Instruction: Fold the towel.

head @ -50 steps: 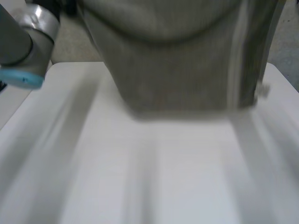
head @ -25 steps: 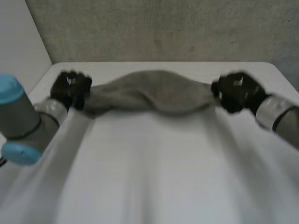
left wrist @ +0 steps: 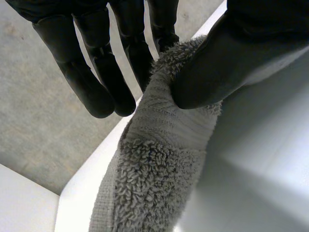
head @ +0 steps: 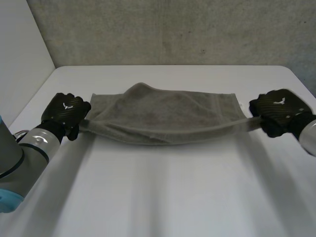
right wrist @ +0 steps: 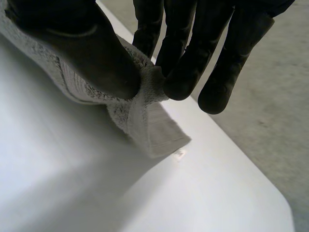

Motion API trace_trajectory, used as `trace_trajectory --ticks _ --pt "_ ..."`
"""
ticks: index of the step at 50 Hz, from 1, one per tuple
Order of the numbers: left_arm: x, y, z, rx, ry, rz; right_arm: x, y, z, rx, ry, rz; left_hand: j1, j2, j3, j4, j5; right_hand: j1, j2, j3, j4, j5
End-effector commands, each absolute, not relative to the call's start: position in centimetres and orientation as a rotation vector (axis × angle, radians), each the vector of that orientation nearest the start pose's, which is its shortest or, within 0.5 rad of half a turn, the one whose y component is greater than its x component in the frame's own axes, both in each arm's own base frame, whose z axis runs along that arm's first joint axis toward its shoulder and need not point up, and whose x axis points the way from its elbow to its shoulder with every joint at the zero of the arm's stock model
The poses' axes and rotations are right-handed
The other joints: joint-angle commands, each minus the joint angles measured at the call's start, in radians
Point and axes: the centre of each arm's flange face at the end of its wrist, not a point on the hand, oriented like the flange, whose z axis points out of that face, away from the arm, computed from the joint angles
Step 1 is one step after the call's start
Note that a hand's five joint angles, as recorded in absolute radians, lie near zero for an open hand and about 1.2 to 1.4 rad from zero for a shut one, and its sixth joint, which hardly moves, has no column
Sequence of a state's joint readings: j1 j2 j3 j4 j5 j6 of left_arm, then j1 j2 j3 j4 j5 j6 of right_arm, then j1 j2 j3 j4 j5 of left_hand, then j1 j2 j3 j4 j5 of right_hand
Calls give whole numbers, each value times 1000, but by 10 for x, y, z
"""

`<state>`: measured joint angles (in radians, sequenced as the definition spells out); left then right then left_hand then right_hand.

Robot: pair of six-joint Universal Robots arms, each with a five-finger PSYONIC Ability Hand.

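A grey towel lies spread across the far half of the white table, with its near edge lifted and stretched between my two hands. My left hand pinches the towel's left corner; in the left wrist view the thumb presses the towel against the fingers. My right hand pinches the right corner; in the right wrist view the thumb clamps the towel against the fingers. The towel's middle bulges up slightly.
A grey concrete floor lies beyond the table's far edge. A white wall panel stands at the far left. A small label sticks out from under the towel's corner by my right hand.
The towel hung high before the camera, then came down bunched between my hands. Now it lies spread on the table, and both hands have moved apart and toward me.
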<state>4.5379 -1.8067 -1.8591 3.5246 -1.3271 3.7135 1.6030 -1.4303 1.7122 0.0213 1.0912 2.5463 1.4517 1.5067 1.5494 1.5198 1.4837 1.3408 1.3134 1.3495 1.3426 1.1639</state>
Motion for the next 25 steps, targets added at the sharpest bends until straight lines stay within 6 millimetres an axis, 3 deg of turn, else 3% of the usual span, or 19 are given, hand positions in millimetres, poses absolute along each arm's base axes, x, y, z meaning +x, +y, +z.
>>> trace_trajectory --ticks 1,7,12,15,17,23,25 --pt "-208 -275 195 1083 2021 -2028 155 -284 259 -1042 2221 -1952 -55 -110 -153 -124 -262 56 83 47 54 58" --pt "-205 -265 205 1079 2026 -2021 142 -278 279 -1018 2217 -1974 -55 -110 -153 -124 -262 56 83 47 54 58" --pt "-203 -245 241 1066 1958 -2090 138 -262 310 -1039 2124 -1991 -55 -110 -153 -124 -262 56 83 47 54 58" --pt "-203 -240 250 1060 1929 -2119 137 -259 316 -1044 2106 -1995 -55 -110 -153 -124 -262 56 83 47 54 58" --pt "-207 -227 267 1078 1860 -2185 138 -258 323 -1055 2081 -2004 -55 -110 -153 -124 -262 56 83 47 54 58" --pt "-213 -220 272 1129 1832 -2222 137 -262 328 -1054 2072 -2019 -55 -110 -153 -124 -262 56 83 47 54 58" --pt "-217 -226 263 1159 1869 -2195 137 -267 325 -1048 2082 -2002 -55 -110 -153 -124 -262 56 83 47 54 58"
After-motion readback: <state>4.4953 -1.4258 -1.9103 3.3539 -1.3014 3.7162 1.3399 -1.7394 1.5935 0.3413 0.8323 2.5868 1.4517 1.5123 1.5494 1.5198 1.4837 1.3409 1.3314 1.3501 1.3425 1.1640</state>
